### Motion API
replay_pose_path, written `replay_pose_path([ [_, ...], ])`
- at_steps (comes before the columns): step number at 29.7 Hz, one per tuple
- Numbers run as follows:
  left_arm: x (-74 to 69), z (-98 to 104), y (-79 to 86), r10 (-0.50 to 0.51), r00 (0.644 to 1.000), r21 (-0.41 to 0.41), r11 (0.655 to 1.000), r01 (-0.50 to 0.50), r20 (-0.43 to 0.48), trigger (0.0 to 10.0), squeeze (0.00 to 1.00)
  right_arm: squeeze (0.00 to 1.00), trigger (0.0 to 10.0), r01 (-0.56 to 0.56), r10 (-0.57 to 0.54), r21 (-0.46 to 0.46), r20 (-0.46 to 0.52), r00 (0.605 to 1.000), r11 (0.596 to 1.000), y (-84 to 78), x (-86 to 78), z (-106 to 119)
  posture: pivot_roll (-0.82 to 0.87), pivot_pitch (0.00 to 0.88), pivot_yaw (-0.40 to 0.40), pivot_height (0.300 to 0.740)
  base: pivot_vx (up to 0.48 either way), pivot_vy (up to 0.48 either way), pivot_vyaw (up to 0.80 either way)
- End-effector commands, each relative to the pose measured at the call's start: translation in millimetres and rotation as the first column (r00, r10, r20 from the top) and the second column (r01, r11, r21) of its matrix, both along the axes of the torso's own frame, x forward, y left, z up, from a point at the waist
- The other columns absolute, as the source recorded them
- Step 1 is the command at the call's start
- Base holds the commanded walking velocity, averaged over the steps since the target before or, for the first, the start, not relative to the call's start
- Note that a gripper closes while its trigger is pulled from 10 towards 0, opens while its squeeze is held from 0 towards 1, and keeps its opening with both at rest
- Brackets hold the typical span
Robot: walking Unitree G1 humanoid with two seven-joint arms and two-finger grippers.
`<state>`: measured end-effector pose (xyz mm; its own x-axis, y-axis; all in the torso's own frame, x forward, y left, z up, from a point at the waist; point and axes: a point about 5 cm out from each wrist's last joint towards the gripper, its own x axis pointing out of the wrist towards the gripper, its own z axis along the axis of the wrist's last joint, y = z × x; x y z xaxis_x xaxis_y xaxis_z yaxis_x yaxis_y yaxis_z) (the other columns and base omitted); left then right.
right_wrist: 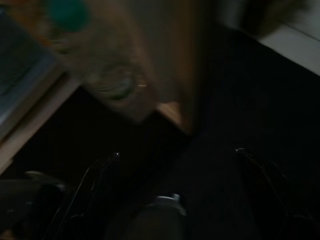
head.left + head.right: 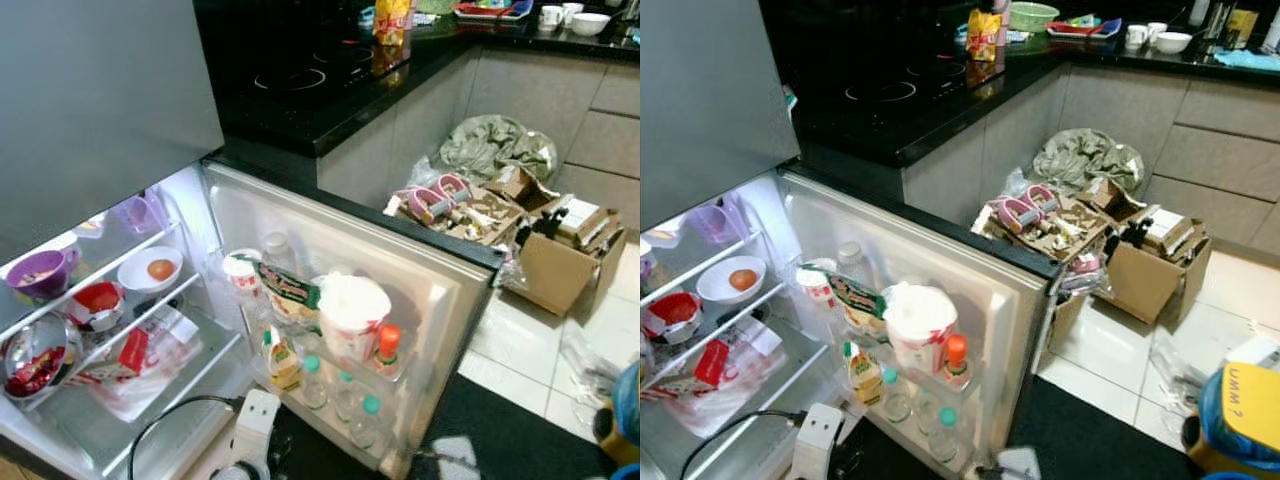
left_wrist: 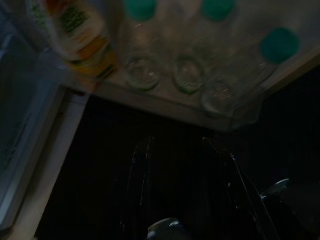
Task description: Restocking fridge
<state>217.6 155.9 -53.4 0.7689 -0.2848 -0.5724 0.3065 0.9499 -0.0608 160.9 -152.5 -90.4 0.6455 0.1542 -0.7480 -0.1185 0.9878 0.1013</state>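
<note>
The fridge stands open, its door point(image 2: 440, 300) swung out toward me. The door shelf carries a white tub point(image 2: 352, 310), an orange-capped sauce bottle point(image 2: 388, 350), a yellow-labelled bottle point(image 2: 282, 360) and clear bottles with teal caps point(image 2: 343, 390). Inside, wire shelves hold a purple bowl point(image 2: 42, 272), a white bowl point(image 2: 150, 268) with an orange item, and a steel bowl point(image 2: 35, 360). My left gripper point(image 3: 177, 145) hangs open over the dark mat just below the teal-capped bottles point(image 3: 190, 75). Beside the door's lower corner, my right gripper point(image 1: 177, 152) is open and holds nothing.
A black counter with a hob point(image 2: 300, 90) runs behind the fridge door. Open cardboard boxes point(image 2: 555, 260) and clutter sit on the tiled floor to the right. A dark mat point(image 2: 500, 440) lies in front of the door. A blue and yellow container point(image 2: 1240, 410) stands at the far right.
</note>
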Motion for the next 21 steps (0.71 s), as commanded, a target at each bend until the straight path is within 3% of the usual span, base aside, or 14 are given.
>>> replay_pose_path([
  [1,-2.1,-1.1,-0.2,0.002,1.000,0.000,1.000,-0.002,-0.004,10.0,0.00,0.00,10.0,-0.003,0.004,0.022,-0.009,1.000,1.000,5.7,-3.9,-1.7,-0.09,0.045,0.009,0.734,0.000,-0.259,0.00],
  [6,-2.5,-1.8,3.3,0.035,0.999,0.000,0.999,-0.035,-0.011,10.0,0.00,0.00,10.0,-0.005,0.006,0.020,-0.023,1.000,1.000,0.5,-9.7,-3.6,-0.09,0.046,0.007,0.734,0.000,-0.052,0.00],
  [11,-3.7,-2.5,8.7,0.051,0.999,0.014,0.999,-0.051,-0.014,10.0,0.00,0.00,10.0,0.007,-0.007,0.008,-0.006,1.000,1.000,-41.4,-6.2,2.7,-0.09,0.046,0.007,0.734,0.000,0.000,0.00],
  [15,-3.9,-2.6,9.2,0.054,0.998,0.015,0.998,-0.054,-0.014,10.0,0.00,0.00,10.0,0.001,-0.001,0.003,-0.003,1.000,1.000,-46.5,-4.5,4.3,-0.09,0.046,0.007,0.734,0.000,0.000,0.00],
  [21,-3.1,-2.1,8.1,0.058,0.998,0.011,0.998,-0.058,-0.010,10.0,0.00,0.00,10.0,-0.020,0.019,0.016,0.012,1.000,1.000,-40.2,-3.3,4.6,-0.09,0.048,0.005,0.734,0.000,0.000,0.00],
])
